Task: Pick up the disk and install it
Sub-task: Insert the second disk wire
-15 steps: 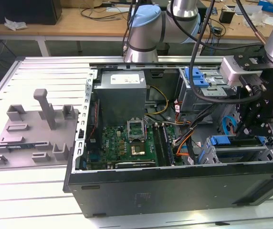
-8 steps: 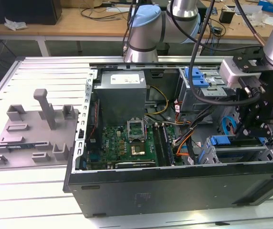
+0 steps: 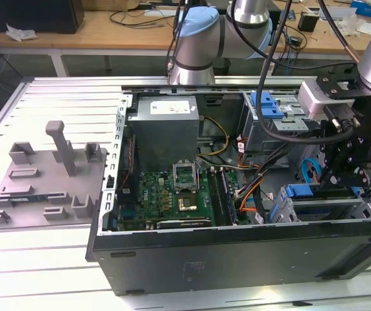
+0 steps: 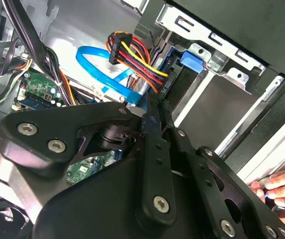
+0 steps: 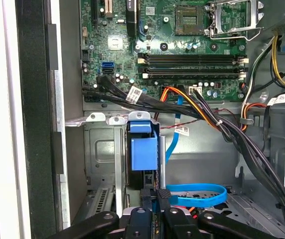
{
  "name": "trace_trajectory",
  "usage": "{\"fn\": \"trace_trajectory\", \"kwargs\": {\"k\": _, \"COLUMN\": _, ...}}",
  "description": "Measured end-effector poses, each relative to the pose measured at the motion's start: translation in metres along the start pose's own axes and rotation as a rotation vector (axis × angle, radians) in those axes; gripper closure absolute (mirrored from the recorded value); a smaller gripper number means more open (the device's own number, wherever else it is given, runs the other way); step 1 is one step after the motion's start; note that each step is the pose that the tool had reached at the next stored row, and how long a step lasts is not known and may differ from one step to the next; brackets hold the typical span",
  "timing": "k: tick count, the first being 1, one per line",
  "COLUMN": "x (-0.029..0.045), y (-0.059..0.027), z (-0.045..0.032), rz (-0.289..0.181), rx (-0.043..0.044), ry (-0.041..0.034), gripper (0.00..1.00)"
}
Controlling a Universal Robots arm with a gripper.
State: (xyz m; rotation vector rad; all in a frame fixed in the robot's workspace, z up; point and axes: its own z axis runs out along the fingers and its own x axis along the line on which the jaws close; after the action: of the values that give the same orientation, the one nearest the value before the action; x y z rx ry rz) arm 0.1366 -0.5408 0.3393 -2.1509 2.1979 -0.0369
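Note:
The disk (image 3: 322,192), edged by its blue frame, sits in the drive cage (image 3: 367,207) at the near corner of the open computer case on the exterior view's right. In the first wrist view the disk (image 5: 143,149) stands edge-on in the metal cage. My gripper (image 3: 346,176) hangs just above that cage. In both wrist views its black fingers are shut. The gripper (image 5: 155,195) is at the disk's end, and the gripper (image 4: 156,107) is beside a wire connector (image 4: 163,82) next to the disk (image 4: 191,60). Whether the tips pinch the frame is hidden.
A bundle of cables (image 5: 192,107) and a blue flat cable (image 5: 197,191) cross close to the cage. A person's hand (image 4: 282,191) rests by the case edge. A smaller blue bracket (image 3: 266,103) lies at the case's far side. A grey fixture (image 3: 43,175) stands on the exterior view's left.

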Motion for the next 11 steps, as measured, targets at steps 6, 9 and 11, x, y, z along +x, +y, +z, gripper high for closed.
{"fn": "trace_trajectory", "kwargs": {"k": 6, "x": 0.0000, "y": 0.0000, "z": -0.0001, "rz": 0.000, "rx": 0.0000, "ry": -0.0002, "gripper": 0.70}}
{"fn": "trace_trajectory", "kwargs": {"k": 9, "x": -0.0003, "y": -0.0006, "z": -0.0090, "rz": 0.000, "rx": 0.0000, "ry": 0.0000, "gripper": 0.70}}
{"fn": "trace_trajectory", "kwargs": {"k": 11, "x": -0.0013, "y": -0.0010, "z": -0.0164, "rz": 0.000, "rx": 0.0000, "ry": 0.0004, "gripper": 0.70}}
